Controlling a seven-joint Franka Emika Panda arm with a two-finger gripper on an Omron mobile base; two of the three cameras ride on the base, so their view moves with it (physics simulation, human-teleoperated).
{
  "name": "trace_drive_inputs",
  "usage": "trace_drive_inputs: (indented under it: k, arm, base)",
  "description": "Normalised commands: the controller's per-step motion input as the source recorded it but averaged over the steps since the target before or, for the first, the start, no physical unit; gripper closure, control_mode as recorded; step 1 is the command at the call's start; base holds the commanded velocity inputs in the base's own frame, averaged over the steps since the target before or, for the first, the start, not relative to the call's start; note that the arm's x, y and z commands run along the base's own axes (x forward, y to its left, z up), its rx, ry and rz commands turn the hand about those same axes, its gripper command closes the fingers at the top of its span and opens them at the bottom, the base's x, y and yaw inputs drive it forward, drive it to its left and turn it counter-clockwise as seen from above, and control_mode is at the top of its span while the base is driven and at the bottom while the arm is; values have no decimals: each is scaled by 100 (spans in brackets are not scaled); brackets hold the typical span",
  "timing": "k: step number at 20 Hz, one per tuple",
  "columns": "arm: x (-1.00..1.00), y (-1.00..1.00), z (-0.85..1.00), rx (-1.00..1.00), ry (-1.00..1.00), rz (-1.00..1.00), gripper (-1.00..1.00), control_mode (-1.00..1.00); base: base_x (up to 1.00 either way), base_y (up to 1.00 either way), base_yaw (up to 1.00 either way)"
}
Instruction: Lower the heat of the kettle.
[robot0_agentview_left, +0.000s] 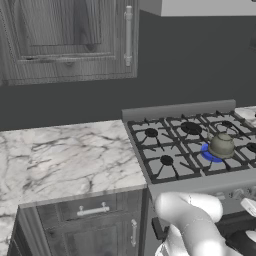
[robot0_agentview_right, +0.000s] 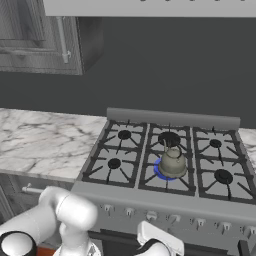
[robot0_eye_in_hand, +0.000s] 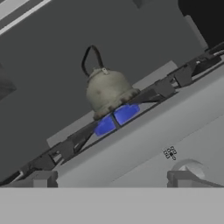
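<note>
The kettle (robot0_agentview_left: 221, 145) (robot0_agentview_right: 172, 162) (robot0_eye_in_hand: 107, 91) sits on the front middle burner of the stove (robot0_agentview_left: 150, 178) (robot0_agentview_right: 95, 157), upright, over a blue flame (robot0_agentview_left: 208, 153) (robot0_agentview_right: 160, 172) (robot0_eye_in_hand: 125, 113) that shows at its base. It is a squat dome with no clear long axis; its thin dark wire handle (robot0_eye_in_hand: 90, 58) arches up over the knob, and in the right base view the loop stands toward the back of the stove. No spout can be made out, so which way it points cannot be told.

No brand or writing can be read on the kettle. On the stove's grey front panel (robot0_eye_in_hand: 148, 144), below the kettle, there is a small printed mark (robot0_eye_in_hand: 170, 152), too small and blurred to read. A round knob (robot0_eye_in_hand: 191, 171) shows just beneath that mark.

The gripper (robot0_eye_in_hand: 113, 179) is low in front of the stove, facing the front panel, its two dark fingertips (robot0_eye_in_hand: 43, 178) standing well apart with nothing between them, not touching the knob.

Left of the stove lies a marble counter (robot0_agentview_left: 60, 160) (robot0_agentview_right: 40, 137), with grey wood cabinets (robot0_agentview_left: 65, 40) (robot0_agentview_right: 35, 45) above.
</note>
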Motion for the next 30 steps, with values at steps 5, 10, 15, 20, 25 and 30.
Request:
trace_drive_inputs:
  k: [5, 10, 15, 20, 25, 30]
  arm:
    - [13, -1, -5, 0, 0, 0, -100, -100]
    - [16, 0, -5, 0, 0, 0, -100, -100]
    - [16, 0, -5, 0, 0, 0, -100, -100]
    - [12, -2, -9, 0, 0, 0, -100, -100]
    - [5, -8, -13, 0, 0, 0, -100, -100]
    - [1, -10, -12, 0, 0, 0, -100, -100]
  base:
    - [0, 0, 0]
    - [0, 0, 0]
    - [0, 0, 0]
    - [0, 0, 0]
    - [0, 0, 0]
    - [0, 0, 0]
